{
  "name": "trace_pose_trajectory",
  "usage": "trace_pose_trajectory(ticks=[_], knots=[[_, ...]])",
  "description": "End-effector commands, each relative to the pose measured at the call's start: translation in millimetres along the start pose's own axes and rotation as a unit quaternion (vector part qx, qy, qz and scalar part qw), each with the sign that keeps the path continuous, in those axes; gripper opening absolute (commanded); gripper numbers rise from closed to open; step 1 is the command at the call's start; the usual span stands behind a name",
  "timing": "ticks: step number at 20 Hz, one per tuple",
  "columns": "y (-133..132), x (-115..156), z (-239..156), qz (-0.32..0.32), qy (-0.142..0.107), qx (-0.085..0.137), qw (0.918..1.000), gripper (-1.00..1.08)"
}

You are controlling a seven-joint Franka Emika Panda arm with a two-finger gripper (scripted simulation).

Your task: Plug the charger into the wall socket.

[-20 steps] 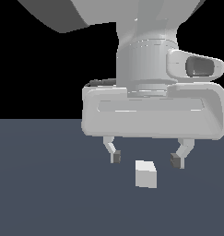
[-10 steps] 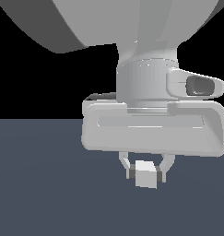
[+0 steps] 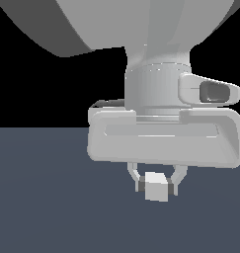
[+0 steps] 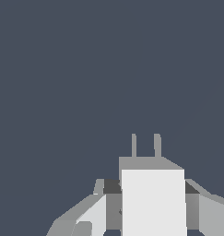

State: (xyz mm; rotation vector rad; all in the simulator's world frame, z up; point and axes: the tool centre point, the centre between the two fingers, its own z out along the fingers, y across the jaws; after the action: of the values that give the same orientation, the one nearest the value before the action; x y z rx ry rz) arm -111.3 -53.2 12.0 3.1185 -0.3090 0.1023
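Gripping the charger (image 3: 156, 187): the pincer (image 3: 156, 184)

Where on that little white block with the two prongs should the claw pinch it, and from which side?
On its two flat opposite sides, coming from above, as the gripper appears to now: its fingers flank the charger. The flat parallel faces give the pads an even seat, and the prongs at one end remain free to point toward a socket, which neither view shows.
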Motion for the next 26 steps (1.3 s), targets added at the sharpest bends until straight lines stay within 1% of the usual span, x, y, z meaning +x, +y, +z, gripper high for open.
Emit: trace_pose_trajectory(ticks=[1, 5, 9, 14, 20, 26], knots=[[0, 1, -1, -0.001, 0.0, 0.0, 1.0, -1.0], [-2, 8, -5, -0.009, 0.0, 0.0, 1.0, -1.0], [-6, 21, -15, -0.025, 0.0, 0.001, 0.9997, -1.0], [-15, 47, -33, -0.056, 0.0, 0.002, 0.9984, -1.0], [-31, 84, -58, -0.101, 0.0, 0.005, 0.9948, -1.0], [-44, 108, -74, -0.131, 0.0, 0.008, 0.9914, -1.0]])
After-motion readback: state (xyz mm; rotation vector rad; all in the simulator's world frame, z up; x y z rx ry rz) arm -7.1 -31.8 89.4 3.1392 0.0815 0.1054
